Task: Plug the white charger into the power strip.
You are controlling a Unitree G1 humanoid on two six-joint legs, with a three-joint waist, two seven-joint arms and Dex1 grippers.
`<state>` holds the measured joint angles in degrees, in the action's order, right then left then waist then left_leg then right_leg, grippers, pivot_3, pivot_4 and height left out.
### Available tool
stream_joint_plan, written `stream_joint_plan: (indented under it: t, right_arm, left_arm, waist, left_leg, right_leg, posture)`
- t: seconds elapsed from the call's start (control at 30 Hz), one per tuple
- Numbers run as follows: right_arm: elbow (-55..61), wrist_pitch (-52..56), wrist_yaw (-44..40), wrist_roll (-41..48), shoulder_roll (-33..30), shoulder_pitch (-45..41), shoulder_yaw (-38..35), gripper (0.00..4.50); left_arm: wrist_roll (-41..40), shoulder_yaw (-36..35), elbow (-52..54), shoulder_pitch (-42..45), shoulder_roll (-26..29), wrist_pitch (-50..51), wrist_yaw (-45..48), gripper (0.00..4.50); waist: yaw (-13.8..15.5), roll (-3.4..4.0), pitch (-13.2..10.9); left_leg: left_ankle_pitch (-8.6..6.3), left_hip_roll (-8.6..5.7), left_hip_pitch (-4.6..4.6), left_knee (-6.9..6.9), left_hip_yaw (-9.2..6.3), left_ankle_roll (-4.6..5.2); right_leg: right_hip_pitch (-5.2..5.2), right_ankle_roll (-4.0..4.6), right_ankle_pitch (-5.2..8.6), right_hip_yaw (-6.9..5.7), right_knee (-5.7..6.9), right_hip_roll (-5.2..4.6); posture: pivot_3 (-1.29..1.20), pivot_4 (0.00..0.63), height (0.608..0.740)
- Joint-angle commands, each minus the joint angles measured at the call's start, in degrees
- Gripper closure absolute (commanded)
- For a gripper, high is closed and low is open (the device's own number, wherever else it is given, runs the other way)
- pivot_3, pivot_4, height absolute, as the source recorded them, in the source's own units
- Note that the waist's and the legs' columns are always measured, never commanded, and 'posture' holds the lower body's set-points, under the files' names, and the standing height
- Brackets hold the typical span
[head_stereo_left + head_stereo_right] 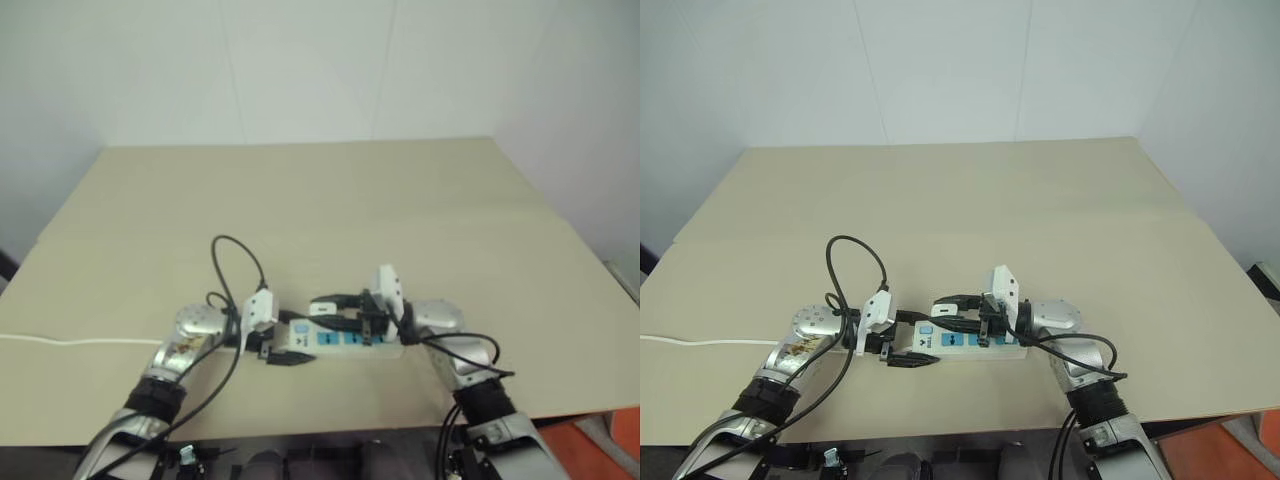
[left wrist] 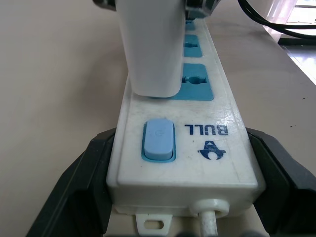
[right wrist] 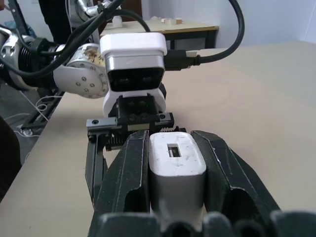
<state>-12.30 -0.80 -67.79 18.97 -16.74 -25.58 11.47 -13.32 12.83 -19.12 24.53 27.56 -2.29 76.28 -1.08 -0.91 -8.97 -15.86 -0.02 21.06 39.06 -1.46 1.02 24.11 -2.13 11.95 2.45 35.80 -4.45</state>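
The power strip [image 1: 965,340] lies on the near part of the desk [image 1: 970,200], its long axis running left to right, with the blue switch [image 2: 158,140] and the cord [image 2: 210,223] at its left end. That end is clasped by the left gripper [image 2: 185,197], whose jaws are spread wide around the strip's two long sides, one black finger on each.

The charger [image 3: 176,170] is pinched between the jaws of the right gripper [image 3: 177,163], which are pressed firmly against its two sides. The gripper reaches in from the right, pointing left along the strip.

The coming move turns on one relation: in the left wrist view the charger's lower end [image 2: 150,47] stands just above the strip's top face, beside the first blue socket [image 2: 197,81] and towards the strip's edge rather than centred on it. A small sideways shift, then a straight push down, appears to be called for. The right arm carries the plug; the left only steadies the bar.

The prongs are hidden under the charger's body, so whether they touch the strip cannot be told. The far sockets are covered by the charger and the right gripper, and the charger's top is cut off in the left wrist view.
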Motion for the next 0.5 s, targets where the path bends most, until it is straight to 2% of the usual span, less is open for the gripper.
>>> stream_joint_plan:
  t: [0.03,0.27,0.5]
  right_arm:
    - [-6.6,-3.5,0.0,-3.7,-2.1,0.9,-0.1,3.37]
    - [-11.9,-2.2,-3.1,-2.8,-4.3,1.5,0.4,3.37]
    - [-16.8,-3.5,-5.6,-5.0,-6.1,1.9,2.5,3.37]
  left_arm:
    - [2.0,0.4,-1.2,-0.1,1.2,0.6,-0.5,1.19]
    - [1.9,-0.1,-0.7,-0.5,3.2,0.6,0.1,1.19]
    - [1.6,-0.8,0.2,-1.0,4.2,1.0,-0.4,1.19]
  waist:
    - [0.0,-0.01,0.0]
    - [-0.2,-0.05,0.0]
    - [-0.2,-0.20,0.2]
  left_leg:
    - [0.00,0.00,-0.04,0.00,0.00,0.00]
    - [-0.01,0.03,-0.94,-0.13,0.00,0.01]
    - [-0.01,0.06,-0.97,-0.15,-0.03,0.01]
  right_leg:
    - [-0.04,0.00,0.00,0.00,0.00,0.00]
    - [-1.01,-0.01,0.10,0.00,-0.15,0.01]
    - [-1.00,0.03,0.12,0.00,-0.11,0.03]
  posture:
    - [0.00,0.150,0.740]
    - [0.00,0.150,0.740]
    - [0.00,0.150,0.740]
